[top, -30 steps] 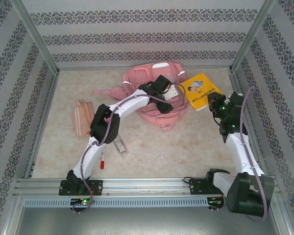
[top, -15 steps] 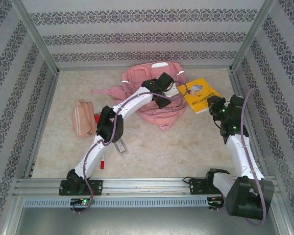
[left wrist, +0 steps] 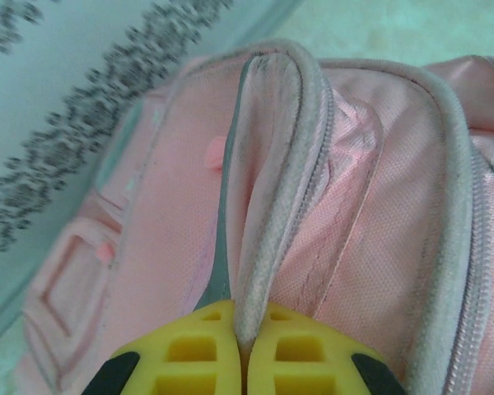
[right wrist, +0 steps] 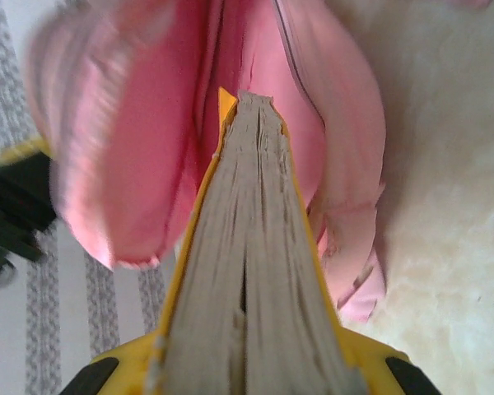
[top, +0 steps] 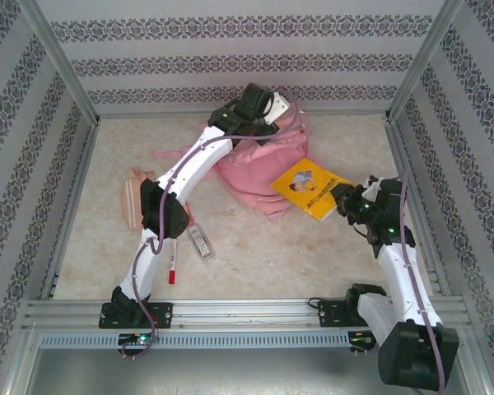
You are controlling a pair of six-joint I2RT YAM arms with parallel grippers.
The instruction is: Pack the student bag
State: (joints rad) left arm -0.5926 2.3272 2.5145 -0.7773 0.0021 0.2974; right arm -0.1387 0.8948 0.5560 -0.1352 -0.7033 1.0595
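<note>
The student bag [top: 263,164], a big soft pink backpack, lies at the back middle of the table with its top pulled up. My left gripper [top: 267,109] is shut on the bag's grey-pink zipper rim [left wrist: 272,206], which is pinched between the yellow fingers [left wrist: 189,354]. Held above the table, a yellow book [top: 309,188] hangs just right of the bag, and my right gripper [top: 342,202] is shut on it. In the right wrist view the book's page edge [right wrist: 247,247] points into the bag's open pink mouth [right wrist: 140,148].
A slim peach-pink pencil pouch [top: 136,197] lies at the left. A clear case [top: 200,243] and a red pen [top: 171,268] rest near the left arm. Patterned walls enclose the table on three sides, and the back wall is close behind the bag.
My left gripper closed on the bag's rim and lifted it toward the back wall. My right gripper carried the yellow book a little lower and over to the bag's mouth.
</note>
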